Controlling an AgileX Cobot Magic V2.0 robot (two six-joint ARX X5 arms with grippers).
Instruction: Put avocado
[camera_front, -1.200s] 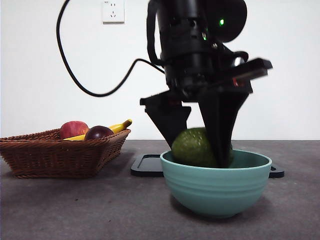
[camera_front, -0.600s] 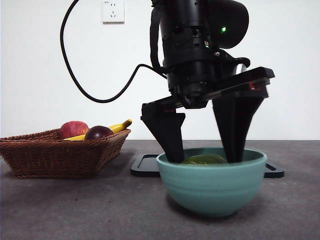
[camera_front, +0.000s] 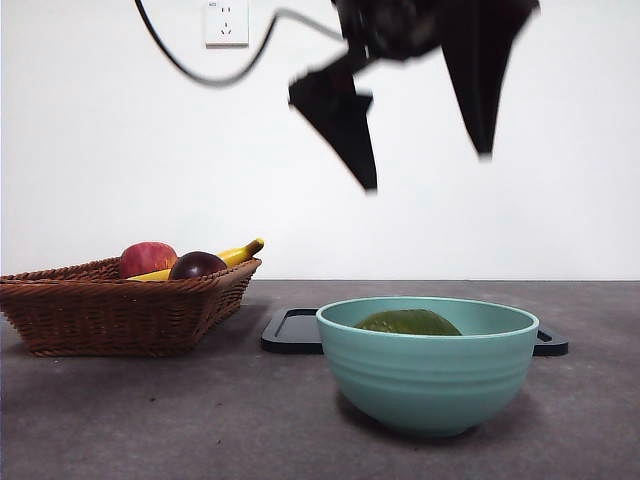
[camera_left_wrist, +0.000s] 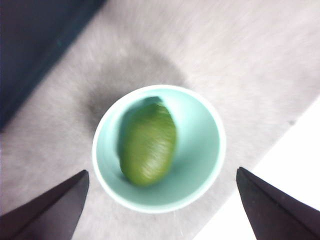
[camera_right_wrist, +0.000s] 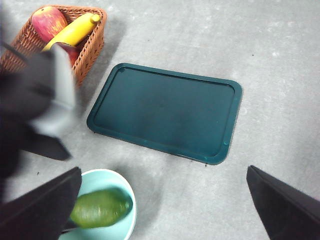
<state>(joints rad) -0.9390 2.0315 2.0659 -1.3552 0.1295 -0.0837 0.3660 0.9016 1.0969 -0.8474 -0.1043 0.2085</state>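
The dark green avocado (camera_front: 408, 322) lies on its side inside the teal bowl (camera_front: 430, 372), free of any gripper. My left gripper (camera_front: 427, 168) hangs open and empty well above the bowl. In the left wrist view the avocado (camera_left_wrist: 148, 145) rests in the bowl (camera_left_wrist: 212, 127) straight below the wide-open left gripper (camera_left_wrist: 161, 172). My right gripper (camera_right_wrist: 164, 170) is open and empty, high above the table. Its view shows the avocado (camera_right_wrist: 100, 207) in the bowl (camera_right_wrist: 129, 192) and the blurred left arm (camera_right_wrist: 30, 100).
A dark green tray (camera_front: 295, 330) lies flat just behind the bowl; it also shows in the right wrist view (camera_right_wrist: 165, 112). A wicker basket (camera_front: 120, 300) at the left holds a red apple (camera_front: 147, 258), a dark purple fruit (camera_front: 197, 265) and a banana (camera_front: 240, 252).
The left gripper opened and let go of the avocado, which settled into the bowl. It then rose fast, from inside the bowl to high above it.
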